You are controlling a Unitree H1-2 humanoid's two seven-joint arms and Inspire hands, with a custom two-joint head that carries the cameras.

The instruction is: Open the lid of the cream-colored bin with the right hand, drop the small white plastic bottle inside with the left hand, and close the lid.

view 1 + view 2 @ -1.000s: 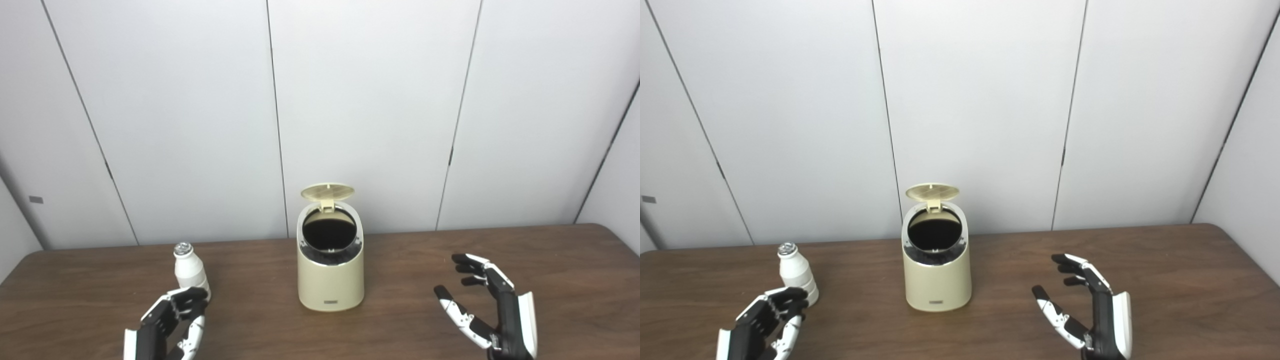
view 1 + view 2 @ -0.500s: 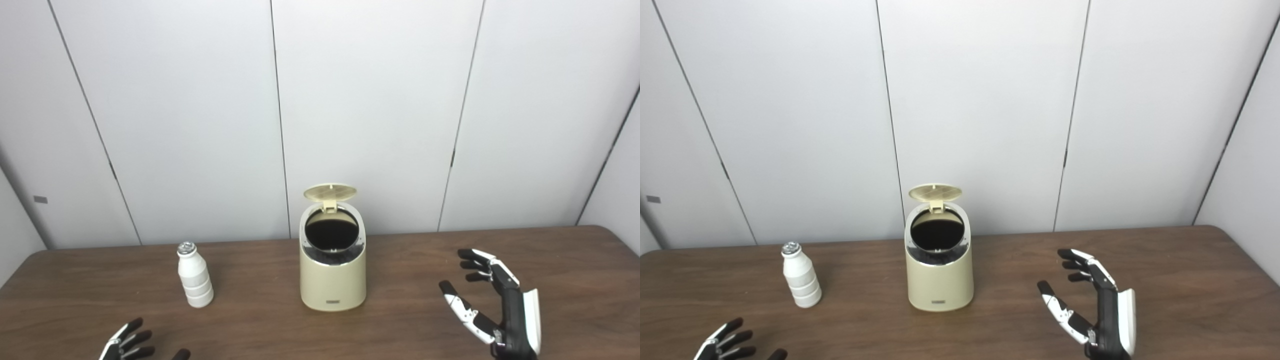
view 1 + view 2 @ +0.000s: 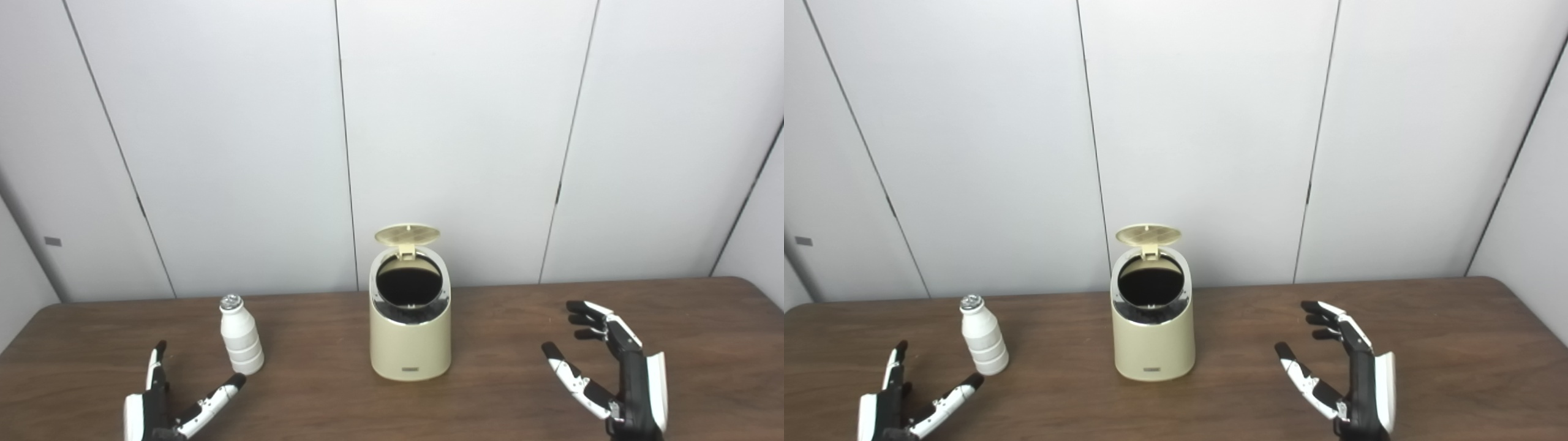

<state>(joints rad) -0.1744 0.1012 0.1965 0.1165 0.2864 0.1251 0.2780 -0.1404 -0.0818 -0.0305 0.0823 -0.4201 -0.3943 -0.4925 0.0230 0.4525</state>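
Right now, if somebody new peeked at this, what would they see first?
Probably the cream bin in the middle of the brown table, its lid flipped up. Then the little white bottle standing to its left, and the two open robot hands, left hand and right hand, near the front edge.

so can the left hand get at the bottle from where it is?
Probably yes. The left hand is open, fingers spread, just in front and left of the upright white bottle, with only bare table between them. The bin stands well off to the right, out of the way.
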